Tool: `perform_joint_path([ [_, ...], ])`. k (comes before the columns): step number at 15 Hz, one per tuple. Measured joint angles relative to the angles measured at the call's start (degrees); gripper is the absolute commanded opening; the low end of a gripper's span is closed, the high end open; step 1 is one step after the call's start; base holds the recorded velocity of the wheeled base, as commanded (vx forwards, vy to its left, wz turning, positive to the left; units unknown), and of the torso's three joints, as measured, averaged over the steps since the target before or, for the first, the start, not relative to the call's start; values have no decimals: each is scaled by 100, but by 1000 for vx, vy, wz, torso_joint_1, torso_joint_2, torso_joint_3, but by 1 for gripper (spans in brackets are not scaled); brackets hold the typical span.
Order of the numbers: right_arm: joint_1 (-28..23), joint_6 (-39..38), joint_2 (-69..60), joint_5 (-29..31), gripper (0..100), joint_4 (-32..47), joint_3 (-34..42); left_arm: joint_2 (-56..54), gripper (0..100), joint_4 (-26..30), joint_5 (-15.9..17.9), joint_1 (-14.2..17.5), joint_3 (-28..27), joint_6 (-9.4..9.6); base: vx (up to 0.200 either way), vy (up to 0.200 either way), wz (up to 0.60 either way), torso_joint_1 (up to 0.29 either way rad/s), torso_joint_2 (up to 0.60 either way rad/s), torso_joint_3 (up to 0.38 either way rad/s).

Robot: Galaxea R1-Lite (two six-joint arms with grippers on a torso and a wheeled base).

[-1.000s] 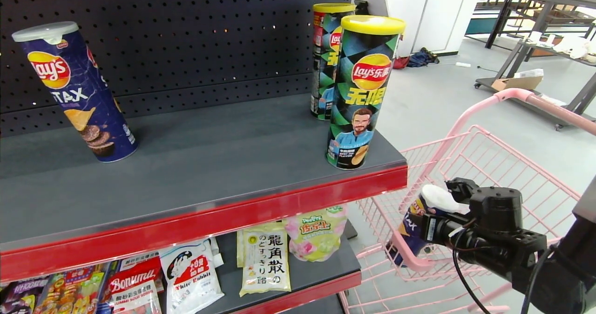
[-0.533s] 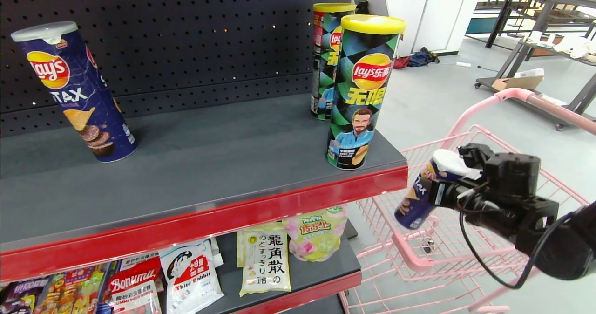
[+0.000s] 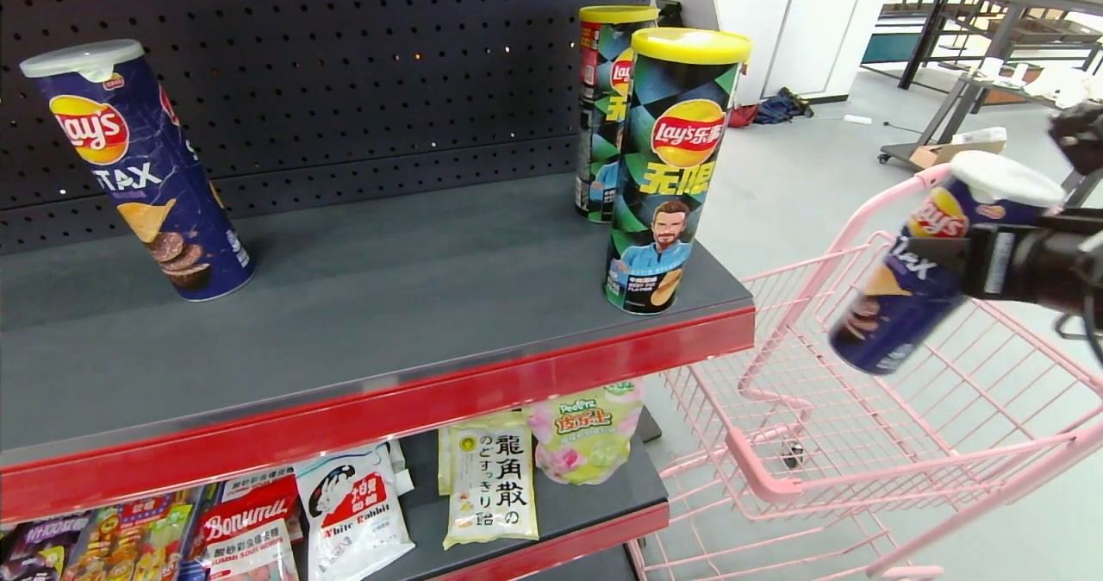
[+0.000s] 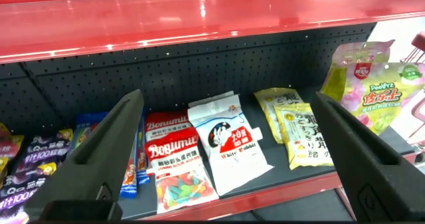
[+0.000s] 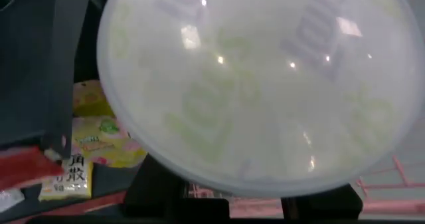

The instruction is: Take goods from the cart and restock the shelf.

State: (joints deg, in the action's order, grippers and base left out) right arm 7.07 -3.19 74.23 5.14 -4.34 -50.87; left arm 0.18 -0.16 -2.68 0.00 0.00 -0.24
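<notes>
My right gripper (image 3: 978,258) is shut on a blue chips can (image 3: 905,296) with a white lid, held tilted in the air above the pink cart (image 3: 849,477), to the right of the shelf's end. In the right wrist view the can's lid (image 5: 259,84) sits close against the camera. On the grey upper shelf (image 3: 388,305) stand another blue can (image 3: 142,171) at the left and two green cans with yellow lids (image 3: 676,167) at the right end. My left gripper (image 4: 226,164) is open in front of the lower shelf's snack bags (image 4: 229,144).
The shelf's red front edge (image 3: 431,400) runs below the cans. Snack bags (image 3: 491,477) fill the lower shelf. A wide bare stretch of the upper shelf lies between the blue can and the green cans. Work tables (image 3: 991,64) stand far behind the cart.
My right gripper has lifted the blue can up out of the cart and carried it higher and to the right. Shelf items have not moved.
</notes>
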Motion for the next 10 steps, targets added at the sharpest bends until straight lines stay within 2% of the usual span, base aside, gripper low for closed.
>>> perform_joint_path([
  [2, 12, 244, -1169, 141, 0, 1072, 104, 0, 100, 0, 1, 0, 0, 0, 0, 0, 0, 0, 0, 0],
  [6, -101, 464, -3413, 300, 0, 2921, 877, 0, 100, 5, 11, 0, 0, 2, 0, 0, 0, 0, 0, 0],
  [10, -165, 610, -4353, 356, 0, 3223, 1395, 0, 100, 2, 12, 0, 0, 0, 0, 0, 0, 0, 0, 0],
])
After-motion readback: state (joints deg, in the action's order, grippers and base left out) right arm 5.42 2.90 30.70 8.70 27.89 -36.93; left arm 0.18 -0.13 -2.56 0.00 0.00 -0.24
